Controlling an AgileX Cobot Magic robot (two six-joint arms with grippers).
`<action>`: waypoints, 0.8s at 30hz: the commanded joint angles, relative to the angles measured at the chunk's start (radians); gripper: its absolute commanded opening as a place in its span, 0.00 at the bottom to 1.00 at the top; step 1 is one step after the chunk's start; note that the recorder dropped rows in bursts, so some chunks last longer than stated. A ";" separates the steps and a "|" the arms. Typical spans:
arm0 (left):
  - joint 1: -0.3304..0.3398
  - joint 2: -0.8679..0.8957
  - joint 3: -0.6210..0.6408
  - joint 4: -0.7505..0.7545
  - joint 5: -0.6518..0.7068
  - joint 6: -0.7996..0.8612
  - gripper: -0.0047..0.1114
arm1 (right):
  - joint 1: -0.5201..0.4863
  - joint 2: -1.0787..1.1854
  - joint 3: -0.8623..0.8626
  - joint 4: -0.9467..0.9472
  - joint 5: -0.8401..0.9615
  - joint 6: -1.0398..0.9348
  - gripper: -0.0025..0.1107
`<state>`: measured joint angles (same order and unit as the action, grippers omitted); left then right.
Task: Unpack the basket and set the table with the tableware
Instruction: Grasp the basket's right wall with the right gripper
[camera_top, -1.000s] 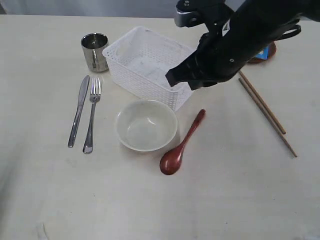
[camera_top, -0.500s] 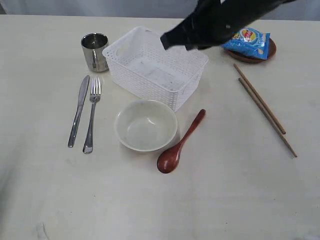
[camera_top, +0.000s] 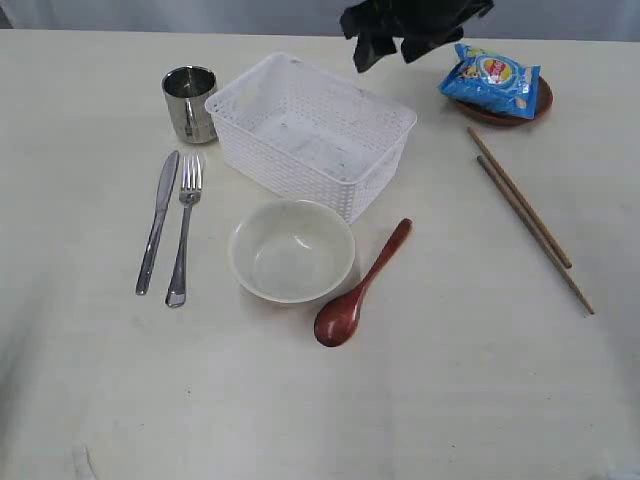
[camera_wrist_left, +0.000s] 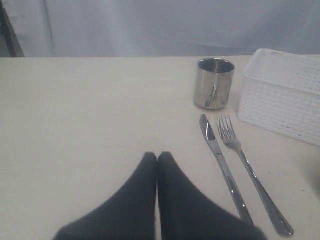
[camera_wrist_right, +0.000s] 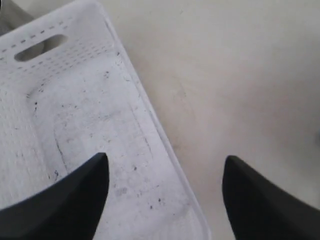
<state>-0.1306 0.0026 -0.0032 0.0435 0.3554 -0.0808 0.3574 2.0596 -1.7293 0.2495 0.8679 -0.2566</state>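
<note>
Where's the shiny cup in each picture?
Exterior view: the cup stands upper left, beside the basket, beyond the knife and fork.
Left wrist view: the cup stands by the basket, past the knife tip.
Right wrist view: not clearly in it.
Shared landmark: the white basket, in all three.

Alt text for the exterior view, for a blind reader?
An empty white basket sits on the table, ringed by steel cup, knife, fork, bowl, wooden spoon, chopsticks, and a chip bag on a brown plate. The open right gripper hangs behind the basket.
</note>
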 joint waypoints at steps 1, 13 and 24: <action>0.002 -0.003 0.003 0.009 -0.011 -0.004 0.04 | -0.007 0.133 -0.073 0.036 0.021 -0.045 0.57; 0.002 -0.003 0.003 0.009 -0.011 -0.004 0.04 | -0.018 0.172 -0.089 -0.085 -0.100 -0.046 0.02; 0.002 -0.003 0.003 0.009 -0.011 -0.004 0.04 | -0.083 0.155 -0.108 -0.304 -0.081 0.269 0.02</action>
<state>-0.1306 0.0026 -0.0032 0.0435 0.3554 -0.0808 0.2906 2.2282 -1.8288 -0.0387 0.7768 -0.0463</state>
